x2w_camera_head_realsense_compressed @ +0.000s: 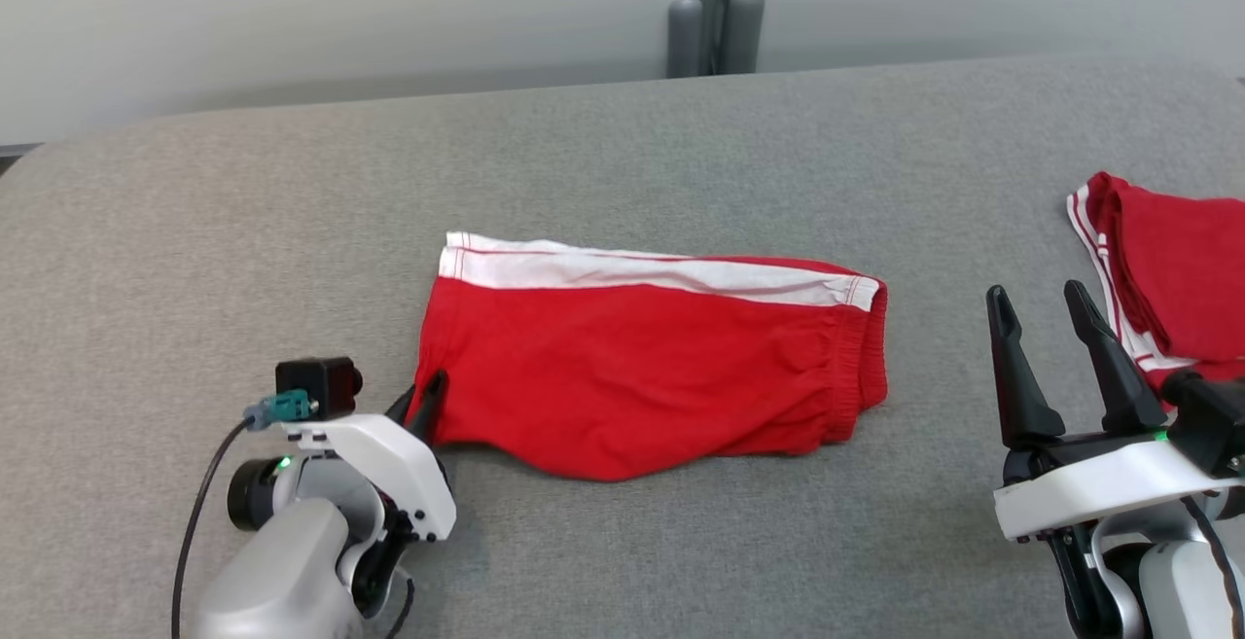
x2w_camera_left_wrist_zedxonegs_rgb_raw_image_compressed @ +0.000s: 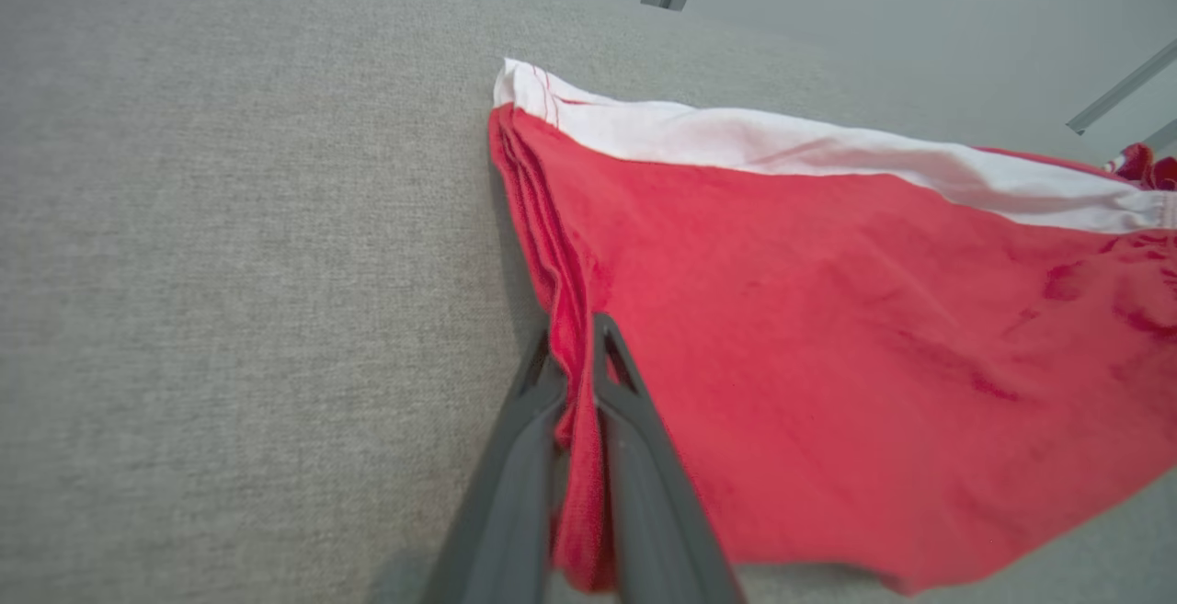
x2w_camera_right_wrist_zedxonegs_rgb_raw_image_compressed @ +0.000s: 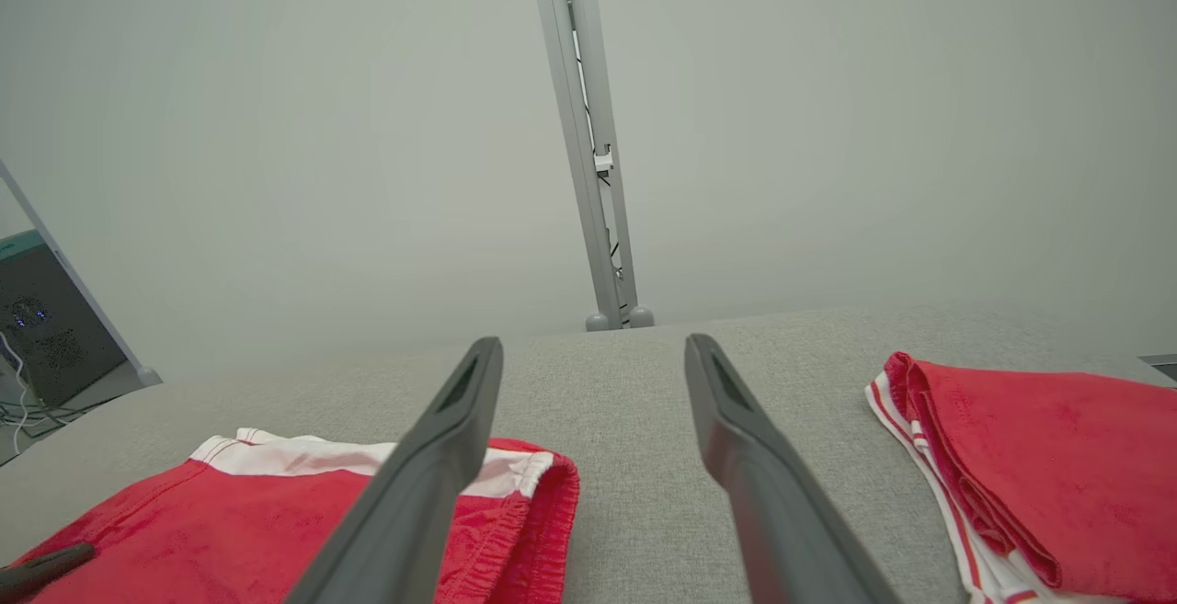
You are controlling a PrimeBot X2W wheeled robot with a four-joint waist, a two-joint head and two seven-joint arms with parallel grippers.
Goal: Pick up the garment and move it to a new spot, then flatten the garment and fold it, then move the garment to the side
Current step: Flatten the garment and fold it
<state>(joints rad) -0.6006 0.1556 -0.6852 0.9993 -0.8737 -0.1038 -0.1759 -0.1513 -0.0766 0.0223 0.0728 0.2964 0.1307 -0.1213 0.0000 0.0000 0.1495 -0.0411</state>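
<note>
- Our left gripper (x2w_camera_left_wrist_zedxonegs_rgb_raw_image_compressed: 575, 347) is closed tight on the garment (x2w_camera_head_realsense_compressed: 642, 367), a pair of red shorts. It pinches the layered leg hem at the corner nearest us.
- Our right gripper (x2w_camera_head_realsense_compressed: 1036, 294) stands wide open and holds nothing. It hovers over the table (x2w_camera_head_realsense_compressed: 681, 133), to the right of the shorts and apart from them.
- The shorts lie flat near the middle of the table, with the white stripe (x2w_camera_head_realsense_compressed: 632, 272) along the far edge and the elastic waistband (x2w_camera_head_realsense_compressed: 866, 347) at the right end.
- We judge the step in hand to be a small tug, to straighten the pinched hem corner before we let it go.
- To do it well, we should keep every layer in the pinch, since the left wrist view shows several stacked edges there.
- We should lift only a little and pull gently, so the near hem corner straightens and does not bunch up.
- One pinched corner may twist the cloth, so the free gripper would do well to take the far hem corner or steady the waistband.
- As for containers, we make out no bin, tray or basket. The shorts and a second folded red garment (x2w_camera_head_realsense_compressed: 1177, 279) at the right both lie straight on the grey fabric.
</note>
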